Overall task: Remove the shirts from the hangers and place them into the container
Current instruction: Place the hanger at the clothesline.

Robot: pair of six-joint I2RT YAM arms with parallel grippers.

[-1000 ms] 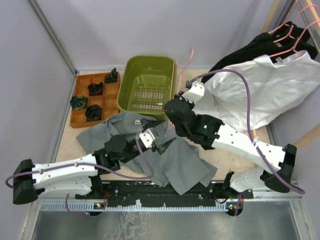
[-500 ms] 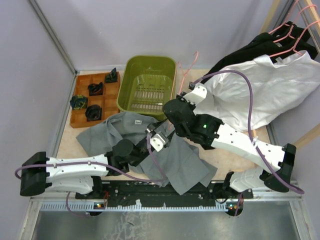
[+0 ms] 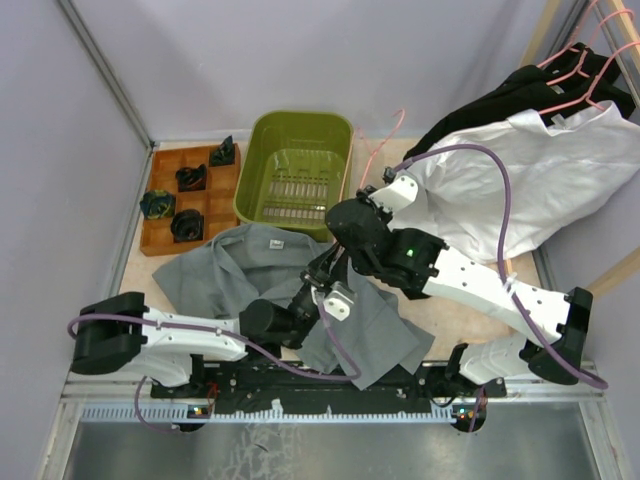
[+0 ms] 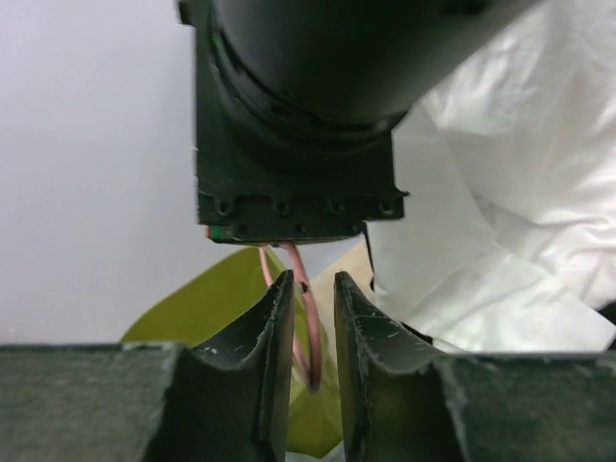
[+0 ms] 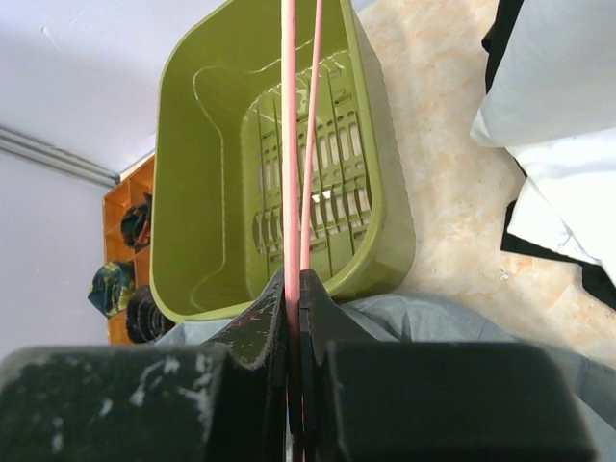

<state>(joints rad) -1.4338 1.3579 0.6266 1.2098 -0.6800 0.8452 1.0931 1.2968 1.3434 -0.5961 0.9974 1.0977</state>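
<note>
My right gripper (image 5: 296,279) (image 3: 365,195) is shut on a pink hanger (image 5: 289,115) (image 3: 378,150), whose wire rises toward the green container (image 5: 221,192) (image 3: 295,165). My left gripper (image 4: 313,279) (image 3: 322,268) sits just below the right wrist. Its jaws stand a narrow gap apart around the lower wire of that hanger (image 4: 310,327); the wire touches neither finger. A grey shirt (image 3: 250,265) is spread on the table under both arms. At the right, a white shirt (image 3: 540,170) and black shirts (image 3: 510,95) hang on pink hangers (image 3: 585,60).
A brown wooden tray (image 3: 160,190) with dark small items sits left of the container. Light wooden rack poles (image 3: 545,30) stand at the back right. Grey walls enclose the table on the left and at the back.
My left gripper turned nearly in place, and its jaws narrowed around the hanger wire. The right gripper stayed in place, still clamping the hanger.
</note>
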